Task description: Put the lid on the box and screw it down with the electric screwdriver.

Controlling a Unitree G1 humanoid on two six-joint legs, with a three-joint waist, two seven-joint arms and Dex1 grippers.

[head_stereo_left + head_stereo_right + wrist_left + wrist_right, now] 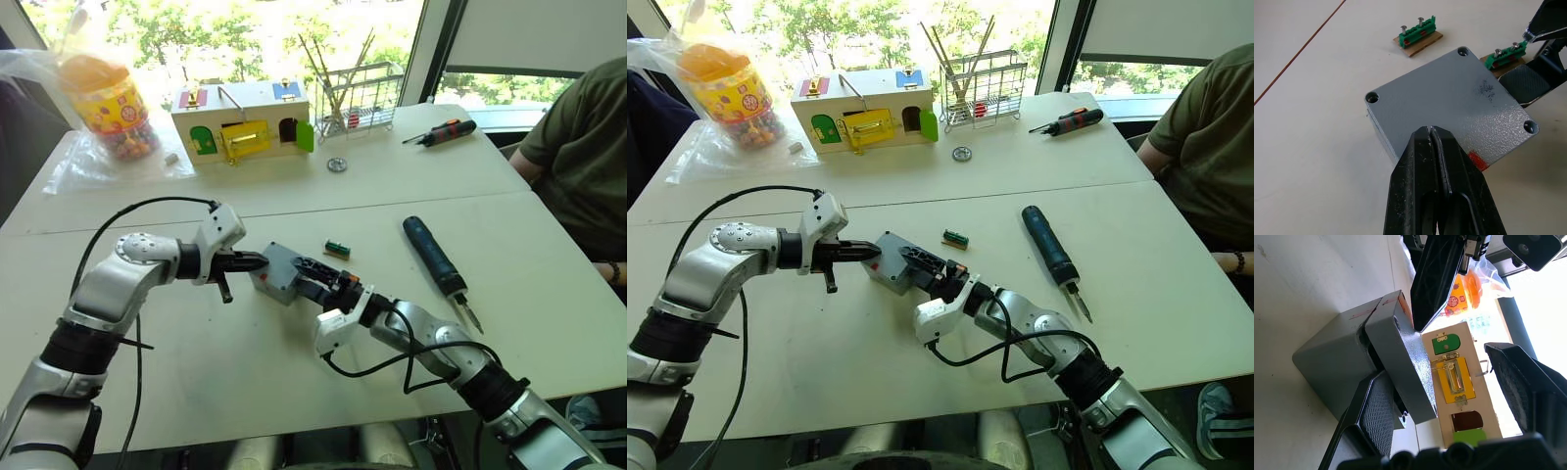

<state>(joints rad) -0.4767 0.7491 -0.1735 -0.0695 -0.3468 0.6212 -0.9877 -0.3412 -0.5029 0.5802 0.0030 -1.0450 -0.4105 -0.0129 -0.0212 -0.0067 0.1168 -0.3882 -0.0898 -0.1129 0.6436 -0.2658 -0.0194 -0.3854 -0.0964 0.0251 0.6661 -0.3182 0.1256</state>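
One lid [1449, 107], one box [1332, 362], two hands

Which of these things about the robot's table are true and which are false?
1. The long dark blue-black electric screwdriver lies on the table, and no pincer holds it. True.
2. The flat grey plastic lid is lying far away from the grey plastic box. False: the lid is on the box, tilted with a gap on one side.
3. The left pincer has its black fingers shut, with the tips on the lid. True.
4. The small black-and-orange hand screwdriver is in the right pincer. False: it lies on the far table; the right pincer is open around the lid.
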